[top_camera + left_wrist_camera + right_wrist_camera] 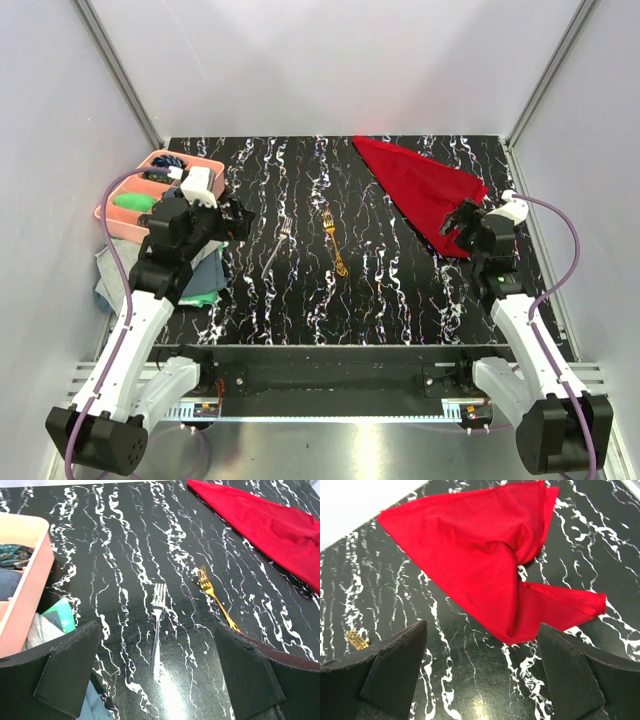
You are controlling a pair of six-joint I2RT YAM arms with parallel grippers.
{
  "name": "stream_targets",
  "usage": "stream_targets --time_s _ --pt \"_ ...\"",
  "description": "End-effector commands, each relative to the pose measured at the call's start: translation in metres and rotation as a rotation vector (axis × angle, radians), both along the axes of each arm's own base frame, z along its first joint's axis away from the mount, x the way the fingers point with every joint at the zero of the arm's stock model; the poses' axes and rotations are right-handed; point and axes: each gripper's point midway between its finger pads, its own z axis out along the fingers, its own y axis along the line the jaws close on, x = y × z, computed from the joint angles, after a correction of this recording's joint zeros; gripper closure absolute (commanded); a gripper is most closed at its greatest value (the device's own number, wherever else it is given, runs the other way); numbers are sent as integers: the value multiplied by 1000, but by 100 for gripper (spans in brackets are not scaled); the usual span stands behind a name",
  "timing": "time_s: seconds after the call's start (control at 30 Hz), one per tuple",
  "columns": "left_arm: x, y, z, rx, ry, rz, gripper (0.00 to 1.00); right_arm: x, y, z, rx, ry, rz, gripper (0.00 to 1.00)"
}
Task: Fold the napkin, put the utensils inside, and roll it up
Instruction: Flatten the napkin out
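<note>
The red napkin (425,190) lies crumpled in a rough triangle at the back right of the black marble table (390,290); the right wrist view shows it (485,570) just ahead of the fingers. A silver fork (277,243) and a gold utensil (335,240) lie apart near the table's middle, and both appear in the left wrist view, the fork (157,630) and the gold one (215,597). My left gripper (240,222) hovers open at the left, short of the fork. My right gripper (462,222) stands open over the napkin's near tip, holding nothing.
A pink tray (150,190) with small items sits at the back left, partly behind the left arm. Grey, green and blue cloths (205,285) are piled under that arm at the table's left edge. White walls close in the table on three sides.
</note>
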Motion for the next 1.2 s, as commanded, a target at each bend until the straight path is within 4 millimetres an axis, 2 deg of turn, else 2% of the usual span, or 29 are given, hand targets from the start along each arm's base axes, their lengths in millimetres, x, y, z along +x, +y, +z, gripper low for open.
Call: stream_targets --time_s 0.0,0.13,0.2,0.23,0.27,0.3,0.33,0.37,0.4,0.43,0.47,0.5,0.57,0.6,0.73,0.8,0.9,1.0,1.13,1.17 --pt "4 10 22 -11 -77 64 1 3 -3 19 14 -30 -32 0" --pt "4 11 22 -8 -78 70 1 4 1 20 -2 -38 2 0" --pt "4 9 20 -8 -72 61 1 8 7 22 -27 -3 55 0" --pt "4 9 20 -4 -75 58 1 13 9 14 -29 40 67 1" --pt "4 9 18 -1 -70 59 1 16 13 17 -23 62 89 0" --pt "4 9 15 2 -64 59 1 23 16 3 -20 123 101 0" --pt "4 10 14 5 -62 58 1 27 18 -3 -15 157 107 0" --pt "4 9 13 6 -58 56 1 32 20 1 -4 179 112 0" --pt "3 8 12 5 -56 47 1 40 23 -17 3 243 120 0" --pt "3 7 13 9 -61 39 1 43 24 -23 5 275 125 1" --pt "3 6 12 10 -57 35 1 49 27 -21 14 291 134 3" --pt "3 5 11 9 -55 30 1 54 28 -40 12 353 136 3" --pt "4 6 9 13 -46 34 1 64 27 -45 6 386 131 5" --pt "4 6 8 15 -40 37 1 68 26 -60 0 431 126 8" --pt "6 5 4 15 -24 35 1 82 12 -78 -19 498 51 13" --pt "7 4 2 14 -14 34 1 84 7 -93 -16 543 29 18" --pt "9 4 -2 15 2 35 1 84 0 -110 -26 596 3 19" --pt "9 1 -4 14 11 25 1 83 -2 -129 -36 648 6 26" --pt "10 1 -7 15 21 25 1 79 9 -151 -2 709 66 45" --pt "10 1 -8 14 24 24 1 78 21 -154 38 719 121 66"
